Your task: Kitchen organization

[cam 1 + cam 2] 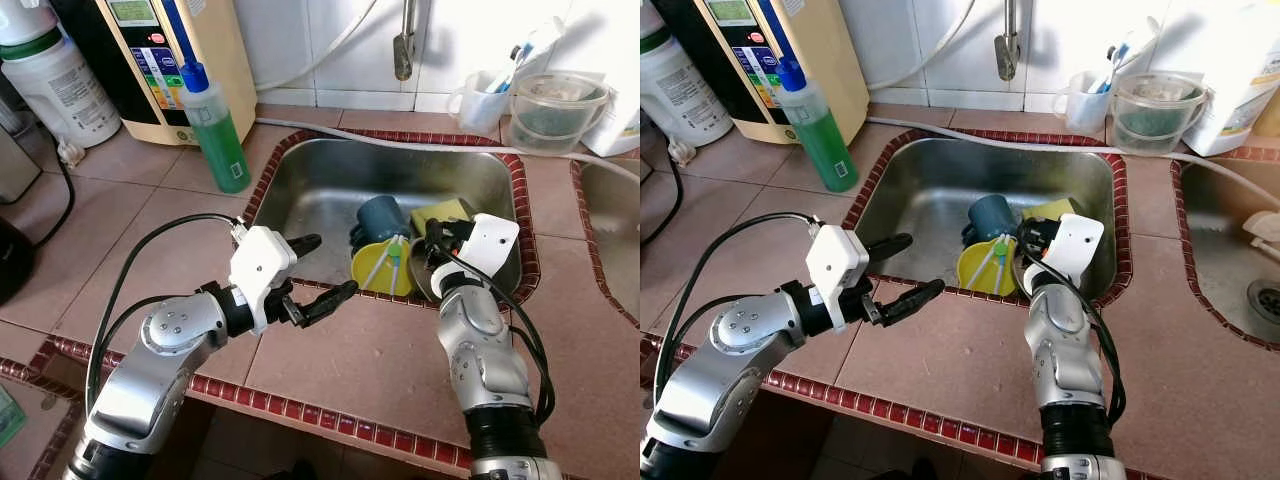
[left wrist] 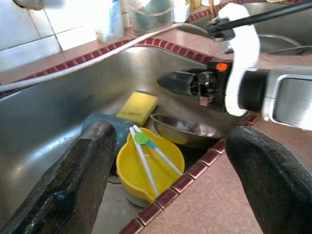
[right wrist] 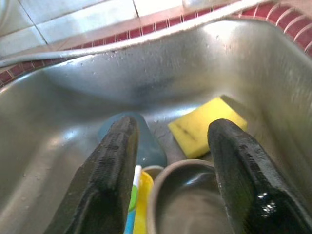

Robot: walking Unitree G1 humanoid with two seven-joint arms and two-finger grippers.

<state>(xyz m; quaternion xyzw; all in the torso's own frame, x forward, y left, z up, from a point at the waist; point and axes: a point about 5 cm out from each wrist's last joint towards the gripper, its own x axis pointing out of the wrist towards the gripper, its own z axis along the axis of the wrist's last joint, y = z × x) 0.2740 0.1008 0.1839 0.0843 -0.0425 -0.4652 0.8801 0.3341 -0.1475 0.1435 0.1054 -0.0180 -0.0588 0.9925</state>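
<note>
1. Left eye view: a stainless steel sink (image 1: 330, 180) with a rim of small dark red tiles is set into a bench of pinkish square tiles (image 1: 150, 250). In its near part lie a dark blue plastic cup (image 1: 380, 218) on its side, a yellow plastic bowl (image 1: 375, 275) with white chopsticks and a green clip (image 1: 392, 256) across it, and a yellow sponge (image 1: 442, 213). The left pincer (image 1: 320, 268) hangs over the sink's near left rim, its black fingers spread wide and holding nothing. The right pincer (image 1: 432, 245) reaches into the sink beside the bowl; from here I cannot tell how its fingers stand.
2. Right eye view: to the left of the sink stand a clear bottle of green liquid with a blue cap (image 1: 820, 130), a cream appliance with a dark button panel (image 1: 790, 60) whose writing is too small to read, and a white jug with a green band (image 1: 670, 80), and behind the sink a clear lidded plastic tub (image 1: 1155, 110). A pale hose (image 1: 970, 135) runs along the back rim.
3. Left wrist view: past the two rough black fingers (image 2: 78, 185), a shallow steel bowl (image 2: 185, 131) lies just beside the yellow bowl, under the right arm's white wrist housing (image 2: 241, 58).
4. Right wrist view: the right pincer's fingers (image 3: 107, 175) stand wide apart above the steel bowl's rim, gripping nothing, with the sponge and blue cup beyond them on the wet sink floor.
</note>
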